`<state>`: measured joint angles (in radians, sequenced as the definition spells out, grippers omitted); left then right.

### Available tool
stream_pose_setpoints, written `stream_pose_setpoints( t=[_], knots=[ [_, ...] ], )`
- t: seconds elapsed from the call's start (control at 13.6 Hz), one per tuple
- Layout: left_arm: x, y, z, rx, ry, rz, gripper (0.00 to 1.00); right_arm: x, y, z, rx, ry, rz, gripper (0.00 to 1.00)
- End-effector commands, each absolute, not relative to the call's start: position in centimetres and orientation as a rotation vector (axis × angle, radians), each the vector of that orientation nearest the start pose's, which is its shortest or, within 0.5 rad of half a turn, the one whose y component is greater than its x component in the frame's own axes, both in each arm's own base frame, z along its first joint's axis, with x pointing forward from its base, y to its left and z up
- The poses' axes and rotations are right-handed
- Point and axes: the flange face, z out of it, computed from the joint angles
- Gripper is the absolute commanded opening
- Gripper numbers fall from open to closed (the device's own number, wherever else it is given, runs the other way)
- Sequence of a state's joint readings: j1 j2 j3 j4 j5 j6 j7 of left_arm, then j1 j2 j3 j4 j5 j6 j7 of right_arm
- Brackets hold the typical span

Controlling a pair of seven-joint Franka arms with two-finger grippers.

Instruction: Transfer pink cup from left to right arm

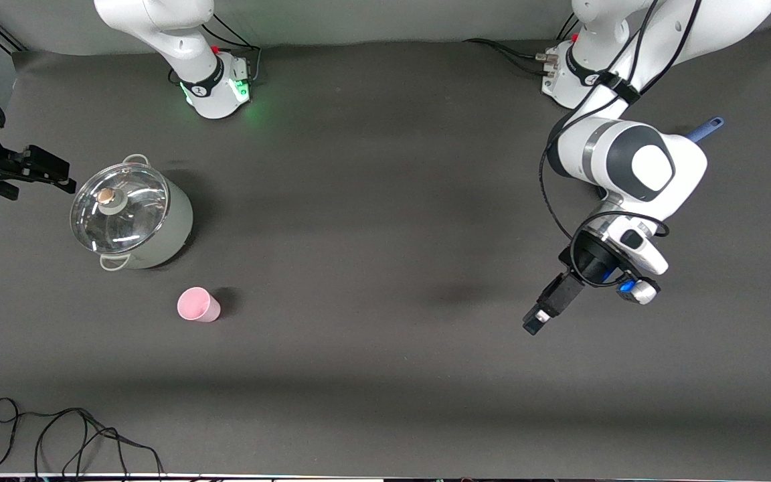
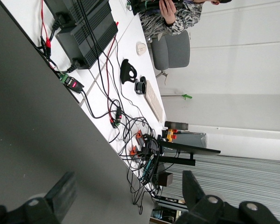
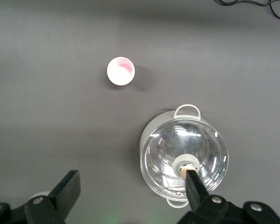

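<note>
The pink cup [image 1: 197,304] stands upright on the dark table mat, a little nearer to the front camera than the steel pot, toward the right arm's end. It also shows in the right wrist view [image 3: 121,71]. My left gripper [image 1: 538,320] is open and empty, high over bare mat at the left arm's end, well apart from the cup; its view [image 2: 126,196] shows only mat and the room. My right gripper [image 1: 57,173] is open and empty, high up beside the pot; in its view [image 3: 130,191] the cup lies well clear of the fingers.
A steel pot with a glass lid [image 1: 130,215] stands close to the cup and shows in the right wrist view [image 3: 184,156]. A blue saucepan handle [image 1: 705,128] sticks out from under the left arm. Loose black cables [image 1: 57,435] lie at the mat's near edge.
</note>
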<state>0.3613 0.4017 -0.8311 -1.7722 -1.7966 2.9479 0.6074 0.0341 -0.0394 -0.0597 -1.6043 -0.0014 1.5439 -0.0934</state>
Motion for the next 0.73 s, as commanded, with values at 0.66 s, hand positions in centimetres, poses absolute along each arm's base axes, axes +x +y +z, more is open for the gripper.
stream_pose_setpoints(
  t=[0.66],
  knots=[
    [62.5, -14.1, 46.6, 2.161, 0.618, 0.2, 1.0, 54.6, 0.5, 62.9, -3.141, -0.142, 0.029, 1.0]
  ],
)
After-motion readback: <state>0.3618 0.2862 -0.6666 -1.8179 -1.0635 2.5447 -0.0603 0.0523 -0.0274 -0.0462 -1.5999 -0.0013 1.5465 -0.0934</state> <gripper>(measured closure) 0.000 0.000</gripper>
